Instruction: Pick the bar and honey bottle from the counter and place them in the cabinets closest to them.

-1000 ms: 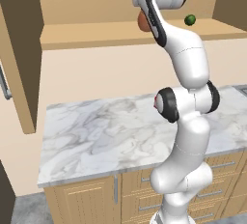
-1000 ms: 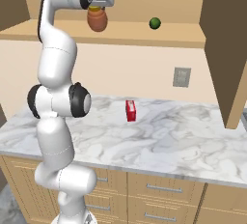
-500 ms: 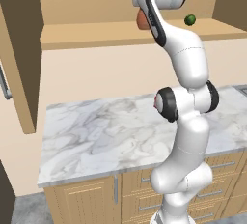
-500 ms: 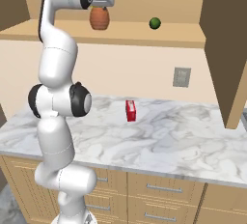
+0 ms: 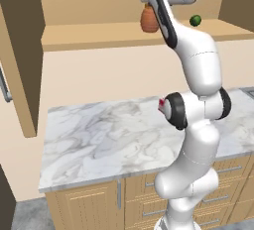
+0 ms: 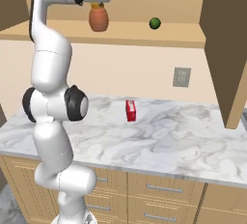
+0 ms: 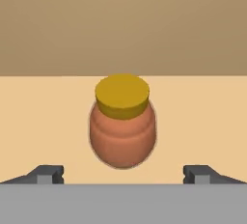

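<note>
So the honey bottle (image 7: 122, 121) is sitting upright on the cabinets' shelf floor (image 6: 130, 32), a bit back from the front edge and toward the left end as the right base view has it. Our gripper (image 7: 123, 174) is spread wide, with a fingertip off to each side of the bottle and clear air between, so nothing is clamped. We'd say that makes sense: the bottle stands on its own base, yellow cap up, so it looks let go and this half of the job seems done.

Other stuff around: a small green ball (image 6: 154, 23) further right along the same shelf, well apart from the bottle, so no trouble there. Down on the counter (image 6: 164, 143) there's a red box (image 6: 130, 110) near the back edge, which looks to be the bar, still to be moved.

One thing to watch: the fingers are backed off from the bottle with wide gaps to each side, but pulling straight back still seems the safe exit. A sideways swing could tip it.
</note>
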Tool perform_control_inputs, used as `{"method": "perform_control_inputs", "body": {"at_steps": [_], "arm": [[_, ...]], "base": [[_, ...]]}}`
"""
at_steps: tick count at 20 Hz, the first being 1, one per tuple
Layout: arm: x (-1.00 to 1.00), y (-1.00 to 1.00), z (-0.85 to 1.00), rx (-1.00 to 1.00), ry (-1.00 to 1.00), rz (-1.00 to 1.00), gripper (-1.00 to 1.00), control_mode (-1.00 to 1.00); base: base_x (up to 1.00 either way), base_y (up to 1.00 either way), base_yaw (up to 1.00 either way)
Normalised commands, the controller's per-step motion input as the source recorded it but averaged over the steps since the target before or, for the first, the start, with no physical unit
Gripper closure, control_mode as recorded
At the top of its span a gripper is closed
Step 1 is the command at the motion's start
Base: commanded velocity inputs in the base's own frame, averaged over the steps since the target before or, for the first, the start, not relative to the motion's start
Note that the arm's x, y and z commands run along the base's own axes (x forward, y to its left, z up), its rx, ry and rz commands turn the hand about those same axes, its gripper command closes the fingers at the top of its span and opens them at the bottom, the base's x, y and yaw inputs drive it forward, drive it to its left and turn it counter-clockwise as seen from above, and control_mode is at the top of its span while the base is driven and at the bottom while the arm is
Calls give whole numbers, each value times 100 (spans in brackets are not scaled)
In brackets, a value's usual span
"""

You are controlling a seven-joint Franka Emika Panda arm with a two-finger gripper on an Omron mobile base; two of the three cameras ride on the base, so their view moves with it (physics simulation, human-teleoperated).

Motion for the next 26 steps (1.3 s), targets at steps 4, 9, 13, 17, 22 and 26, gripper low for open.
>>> {"method": "perform_control_inputs", "body": {"at_steps": [4, 9, 13, 17, 22, 26], "arm": [[-100, -1, -17, -2, -13, 1, -100, -100], [-100, -3, -64, -8, -6, 0, -100, -100], [-100, 0, -100, -18, 0, 0, -100, -100], [-100, -1, -100, -17, 0, 0, -100, -100], [-100, -23, -69, -5, -13, 0, -100, -100], [-99, -24, -12, 1, -33, 0, -100, -100]], "base": [[0, 0, 0], [0, 0, 0], [0, 0, 0], [0, 0, 0], [0, 0, 0], [0, 0, 0]]}}
